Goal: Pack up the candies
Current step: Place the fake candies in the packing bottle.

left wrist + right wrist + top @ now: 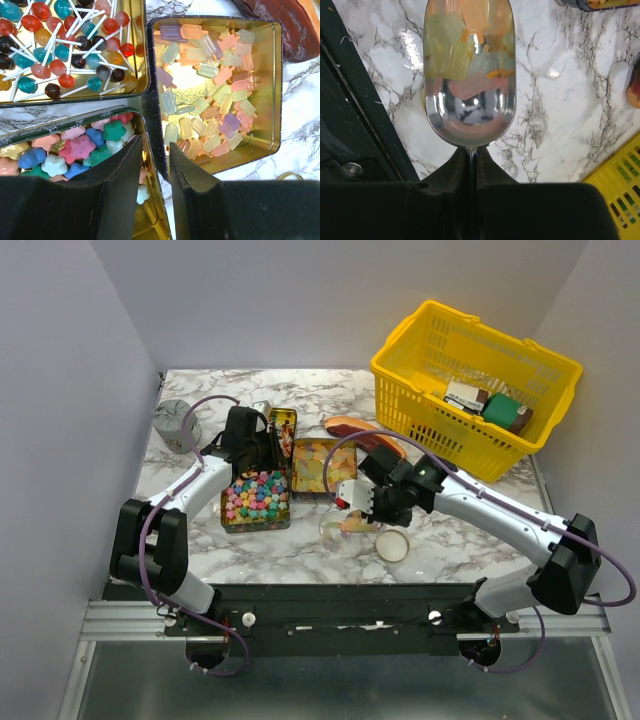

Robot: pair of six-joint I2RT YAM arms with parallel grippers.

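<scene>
Three open gold tins hold candies. Pastel star candies [75, 147] fill the near tin [257, 500]. Translucent pastel and yellow-orange ice-lolly-shaped candies [210, 85] fill the right tin [316, 468]. Red, blue and brown lollipops on white sticks [60, 45] fill the far tin [281, 428]. My left gripper [157, 145] hovers over the star tin's right wall, part open. My right gripper [472, 152] is shut on the handle of a metal scoop [469, 75] loaded with ice-lolly candies, held over the marble near a clear jar [343, 531].
A round lid [392, 545] lies beside the jar. A reddish-brown steak slab [365, 433] lies behind the tins. A yellow basket [475, 390] with packets stands at the back right. A grey cup [175, 424] stands at the back left.
</scene>
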